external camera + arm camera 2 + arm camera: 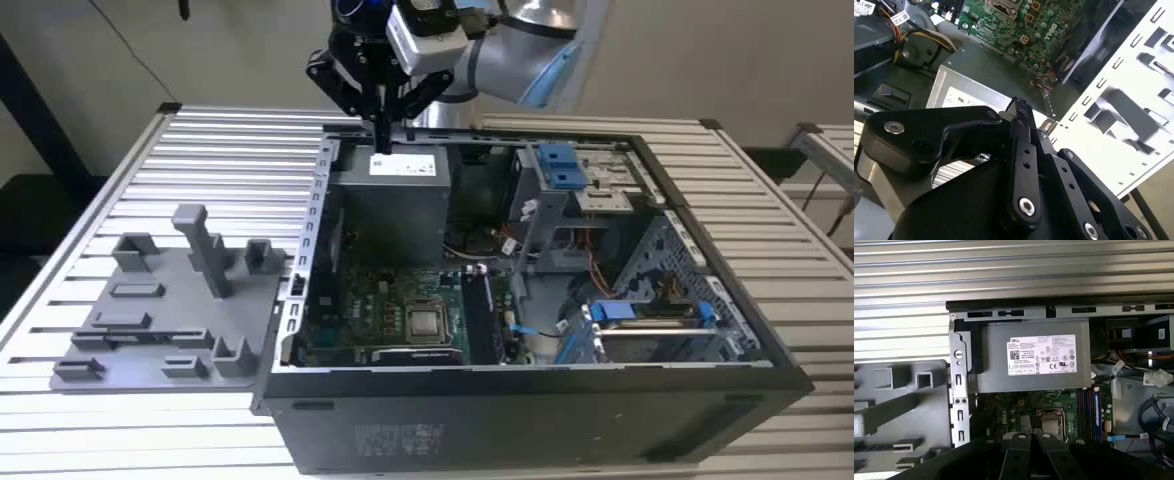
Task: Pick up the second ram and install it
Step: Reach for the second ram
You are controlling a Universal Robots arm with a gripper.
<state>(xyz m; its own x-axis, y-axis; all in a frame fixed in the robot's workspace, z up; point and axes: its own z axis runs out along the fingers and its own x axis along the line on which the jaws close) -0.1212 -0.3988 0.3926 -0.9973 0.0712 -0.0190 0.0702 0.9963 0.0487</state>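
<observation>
The second ram I could not place for certain. The nearest sign of it was the dark, narrow band of memory slots [482, 315] on the motherboard [380, 300], just to the exterior view's right of the processor socket [427, 323]. That band's long axis ran from near to far, and I could not tell whether a stick stood seated in it. Several dark slots stood on the grey tray [167, 305], and I could not tell whether they held anything.

My pincer [383, 146] hung at the far end of the open computer case [534, 420], over the grey power supply [390, 205]. It pointed straight down, and its black fingers [1023, 145] were drawn together tip to tip, closed on themselves.

In the first wrist view the power supply's pale label [1041, 355] faced up, with the motherboard on the near side of it. The tray, with its upright posts [200, 250], sat on the slatted metal surface [200, 150], just beside the case wall on the exterior view's left. Blue brackets [561, 165] stood in the drive bay at the case's far right.
</observation>
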